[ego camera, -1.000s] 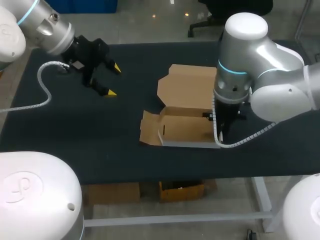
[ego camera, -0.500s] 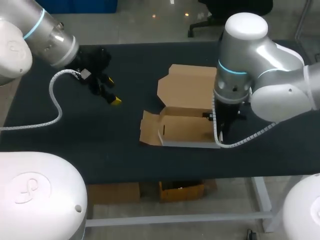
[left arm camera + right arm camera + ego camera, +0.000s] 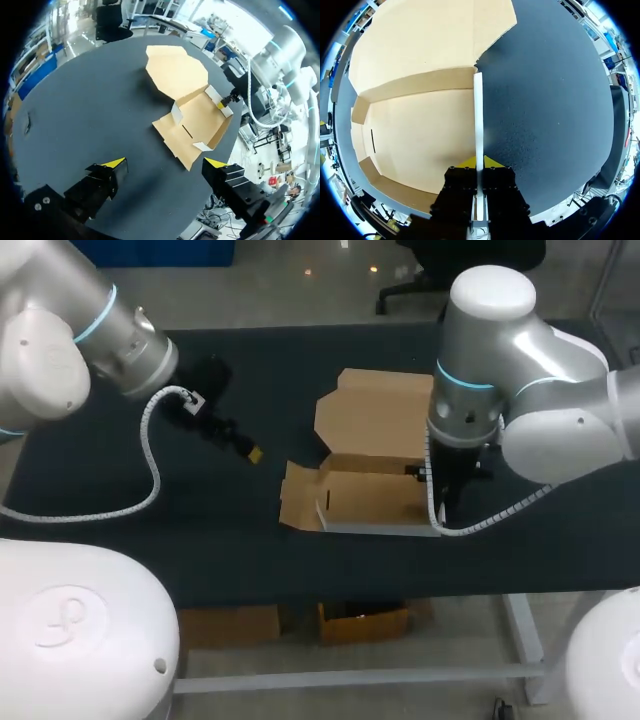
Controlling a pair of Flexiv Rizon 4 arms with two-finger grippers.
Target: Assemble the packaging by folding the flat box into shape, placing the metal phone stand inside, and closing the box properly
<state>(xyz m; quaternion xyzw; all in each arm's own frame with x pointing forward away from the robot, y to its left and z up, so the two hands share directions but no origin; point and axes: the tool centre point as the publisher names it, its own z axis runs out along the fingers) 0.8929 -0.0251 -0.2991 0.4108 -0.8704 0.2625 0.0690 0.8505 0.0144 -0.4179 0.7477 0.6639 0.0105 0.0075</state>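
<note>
Near the middle of the black table [image 3: 300, 360], head view: a cardboard box [image 3: 375, 498] sits half folded, tray walls up. Its lid [image 3: 375, 415] lies flat toward the far edge, and the left side flap [image 3: 297, 498] is splayed out. Over the box's right wall stands the right arm [image 3: 490, 390], its fingers hidden under the wrist. Over bare table, near the left side flap but not touching it, hangs the left gripper [image 3: 247, 449], one yellow tip showing.

Left wrist view: the left gripper's jaws are spread wide with nothing between them. The box lies ahead on the table, open side up. At the box's far wall sits the right gripper [image 3: 226, 101].

Right wrist view: both yellow tips pinch the box's upright right wall from two sides, jaws narrow, clamped on that thin edge. On one side of the wall is the box floor, on the other bare table.
</note>
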